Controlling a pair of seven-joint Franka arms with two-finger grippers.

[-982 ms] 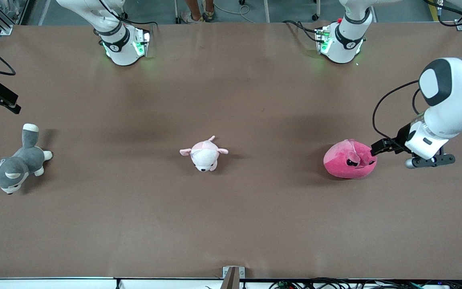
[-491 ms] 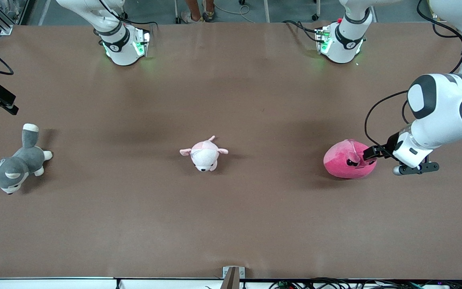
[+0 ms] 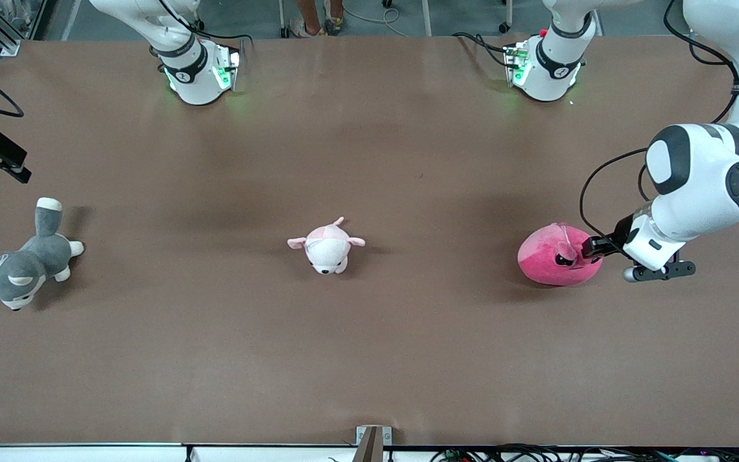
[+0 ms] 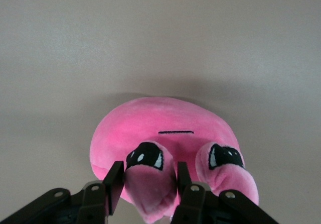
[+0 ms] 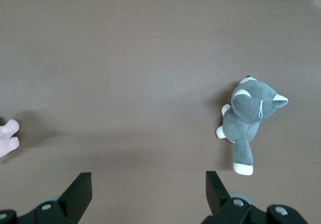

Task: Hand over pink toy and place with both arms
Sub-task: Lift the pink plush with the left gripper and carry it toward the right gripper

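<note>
The pink toy (image 3: 552, 260) (image 4: 165, 128), a round hot-pink plush with dark angry eyes, lies on the brown table (image 3: 408, 160) toward the left arm's end. My left gripper (image 3: 591, 248) (image 4: 149, 168) is low at the side of the toy that faces the table's end. Its two fingers press on either side of one ear flap (image 4: 149, 189), below an eye. My right gripper (image 3: 4, 157) (image 5: 148, 180) hangs open over the right arm's end of the table, above the husky's area, with nothing between its fingers; that arm waits.
A small pale pink-and-white plush (image 3: 326, 247) (image 5: 7, 136) lies mid-table. A grey-and-white husky plush (image 3: 20, 266) (image 5: 248, 118) lies near the right arm's end. Both arm bases (image 3: 199, 70) stand along the edge farthest from the front camera.
My left gripper has slid in onto the pink toy and its fingers are closing around the ear flap. The right arm has barely moved.
</note>
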